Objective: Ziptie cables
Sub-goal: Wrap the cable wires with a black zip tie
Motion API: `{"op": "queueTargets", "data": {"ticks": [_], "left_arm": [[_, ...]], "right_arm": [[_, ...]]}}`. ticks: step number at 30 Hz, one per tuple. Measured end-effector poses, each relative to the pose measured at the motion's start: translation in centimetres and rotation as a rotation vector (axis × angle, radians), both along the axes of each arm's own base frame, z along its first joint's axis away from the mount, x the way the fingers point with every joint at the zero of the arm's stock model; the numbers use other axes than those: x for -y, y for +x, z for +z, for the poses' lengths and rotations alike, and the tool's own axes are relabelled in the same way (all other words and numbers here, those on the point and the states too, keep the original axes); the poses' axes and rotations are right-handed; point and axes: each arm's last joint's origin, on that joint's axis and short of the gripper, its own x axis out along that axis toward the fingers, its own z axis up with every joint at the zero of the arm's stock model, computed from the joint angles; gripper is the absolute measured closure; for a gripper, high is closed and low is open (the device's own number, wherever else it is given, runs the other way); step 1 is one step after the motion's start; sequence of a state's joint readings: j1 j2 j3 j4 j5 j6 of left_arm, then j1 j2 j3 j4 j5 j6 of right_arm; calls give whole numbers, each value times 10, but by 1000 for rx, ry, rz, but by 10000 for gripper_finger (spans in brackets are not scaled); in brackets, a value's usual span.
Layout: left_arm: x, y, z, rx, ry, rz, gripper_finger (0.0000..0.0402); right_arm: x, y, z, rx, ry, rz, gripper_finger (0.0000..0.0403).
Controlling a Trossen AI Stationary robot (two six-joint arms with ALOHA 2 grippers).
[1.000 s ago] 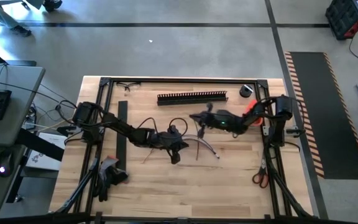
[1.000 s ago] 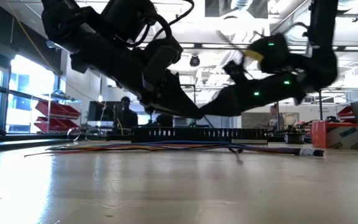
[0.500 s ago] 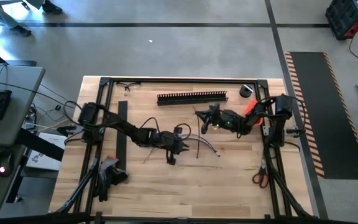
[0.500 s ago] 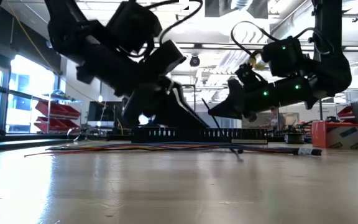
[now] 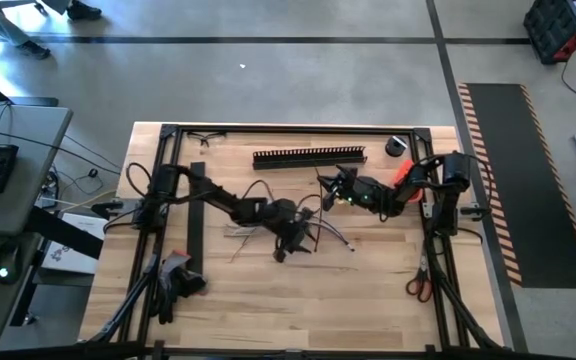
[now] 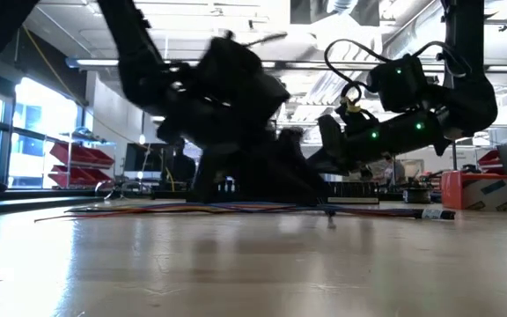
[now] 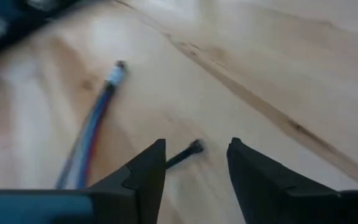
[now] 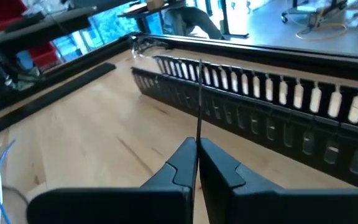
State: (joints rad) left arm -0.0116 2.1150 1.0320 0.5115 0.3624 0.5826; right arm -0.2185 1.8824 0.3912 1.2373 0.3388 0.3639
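The cables (image 5: 333,235), a loose bunch of thin pale and coloured wires, lie flat on the wooden table near its middle; they also show low along the tabletop (image 6: 218,209) and in the left wrist view (image 7: 95,124). My left gripper (image 7: 196,146) is open and low over the wood just beside them (image 5: 296,240). A short dark zip tie end (image 7: 188,151) hangs over the table between and just beyond its fingertips. My right gripper (image 8: 197,142) hovers right of centre (image 5: 330,190), shut on the same thin dark zip tie (image 8: 199,93). My right gripper pinches the zip tie partway along (image 8: 197,134) between its two fingertips. The strand runs on straight past the fingertips, clear of the table.
A long black slotted strip (image 5: 308,157) lies near the far edge, just ahead of my right gripper (image 8: 260,106). Another black strip (image 5: 196,215) lies at the left. A black roll (image 5: 396,146) sits at the far right, and scissors (image 5: 418,288) at the near right.
My left gripper has moved toward the table's right edge and down toward the cables, and its wrist has rolled. My right gripper has drawn back a little toward the right edge and rolled, still holding the zip tie. The cables have stayed in place.
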Motion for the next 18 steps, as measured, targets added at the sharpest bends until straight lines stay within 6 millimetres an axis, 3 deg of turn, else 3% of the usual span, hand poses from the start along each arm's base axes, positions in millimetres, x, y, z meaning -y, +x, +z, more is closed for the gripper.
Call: {"op": "queueTargets", "data": {"ticks": [7, 18], "left_arm": [[-1, 25, -1, -77, 35, -65, 269], [-4, 23, 4, -118, 97, -24, 271]], "right_arm": [[2, -1, -2, -9, 26, -12, 403], [1, -1, -4, -27, 32, -3, 403]]}}
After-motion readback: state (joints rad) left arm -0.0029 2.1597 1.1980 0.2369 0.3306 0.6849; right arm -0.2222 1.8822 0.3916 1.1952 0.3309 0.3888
